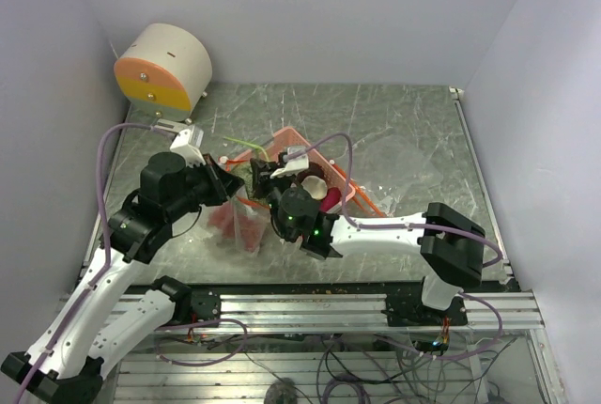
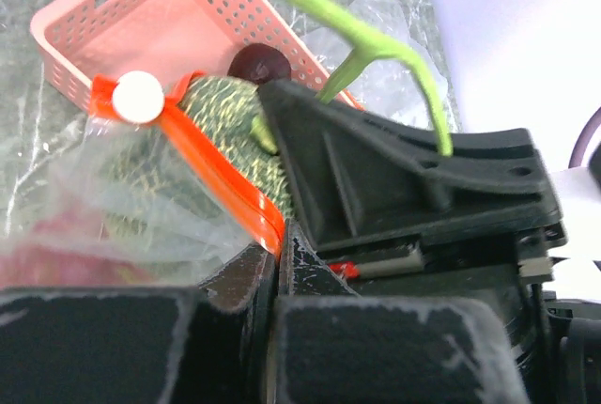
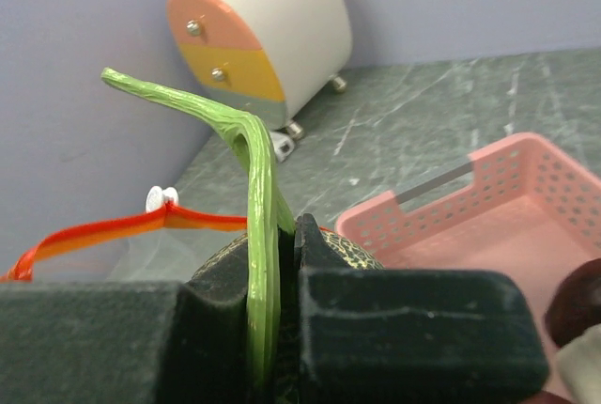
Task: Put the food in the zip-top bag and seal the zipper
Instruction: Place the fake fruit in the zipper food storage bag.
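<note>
The grey marbled tabletop carries a pink basket near its middle. The zip-top bag hangs from the left tool at the basket's near left side — something red shows through it. A netted green fruit sits at the bag's mouth, its stem clenched in the right tool. The left tool pinches the zipper — the white slider sits farther along the strip.
</note>
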{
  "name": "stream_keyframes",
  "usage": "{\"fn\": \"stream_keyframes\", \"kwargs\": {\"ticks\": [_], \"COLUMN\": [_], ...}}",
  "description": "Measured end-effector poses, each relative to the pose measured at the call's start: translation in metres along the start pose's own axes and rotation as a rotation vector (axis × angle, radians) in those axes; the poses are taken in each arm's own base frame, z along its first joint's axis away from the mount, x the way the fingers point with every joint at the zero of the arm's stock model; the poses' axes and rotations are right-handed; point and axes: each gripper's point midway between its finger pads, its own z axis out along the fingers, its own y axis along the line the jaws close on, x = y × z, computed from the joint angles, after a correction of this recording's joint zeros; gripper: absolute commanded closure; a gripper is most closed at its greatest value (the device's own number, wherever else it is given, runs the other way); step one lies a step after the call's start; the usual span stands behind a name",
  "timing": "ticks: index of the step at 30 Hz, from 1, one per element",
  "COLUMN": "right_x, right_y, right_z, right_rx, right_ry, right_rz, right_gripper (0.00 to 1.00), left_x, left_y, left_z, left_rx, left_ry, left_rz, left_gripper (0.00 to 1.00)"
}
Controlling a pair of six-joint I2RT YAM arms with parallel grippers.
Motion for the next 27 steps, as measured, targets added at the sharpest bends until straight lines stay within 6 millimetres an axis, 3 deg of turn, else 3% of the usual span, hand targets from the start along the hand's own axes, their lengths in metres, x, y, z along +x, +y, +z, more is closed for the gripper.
{"fn": "stream_keyframes", "kwargs": {"ticks": [4, 9, 12, 15, 20, 23, 27], "right_x": [0.013, 0.029, 0.024, 0.006, -0.019, -0.016, 0.006], "right_y": [0.014, 0.016, 0.017, 0.017, 0.017, 0.014, 0.013], "right_z": [-0.005, -0.021, -0.032, -0.041, -0.04, -0.038, -0.038], "right_rx": [-0.082, -0.171, -0.221, -0.278, -0.348, -0.358, -0.355], "right_ry": [0.049, 0.117, 0.143, 0.153, 0.155, 0.177, 0.232], "right_rz": [0.054, 0.052, 0.057, 0.088, 0.139, 0.144, 0.133], "right_gripper": [1.0, 1.0, 1.0, 1.0, 1.0, 1.0, 1.0], "left_x": [-0.007, -0.001, 0.004, 0.008, -0.001, -0.004, -0.001], "left_y": [-0.001, 0.008, 0.014, 0.019, 0.017, 0.013, 0.009], "left_z": [-0.001, -0.002, -0.003, -0.004, 0.004, 0.014, 0.021], "left_rx": [-0.011, -0.042, -0.054, -0.062, -0.046, -0.028, 0.009], "left_ry": [-0.013, -0.001, 0.002, -0.006, -0.039, -0.04, -0.04], "left_rz": [0.02, 0.033, 0.037, 0.045, 0.067, 0.074, 0.074], "left_gripper": [0.93, 0.93, 0.93, 0.93, 0.93, 0.93, 0.93]}}
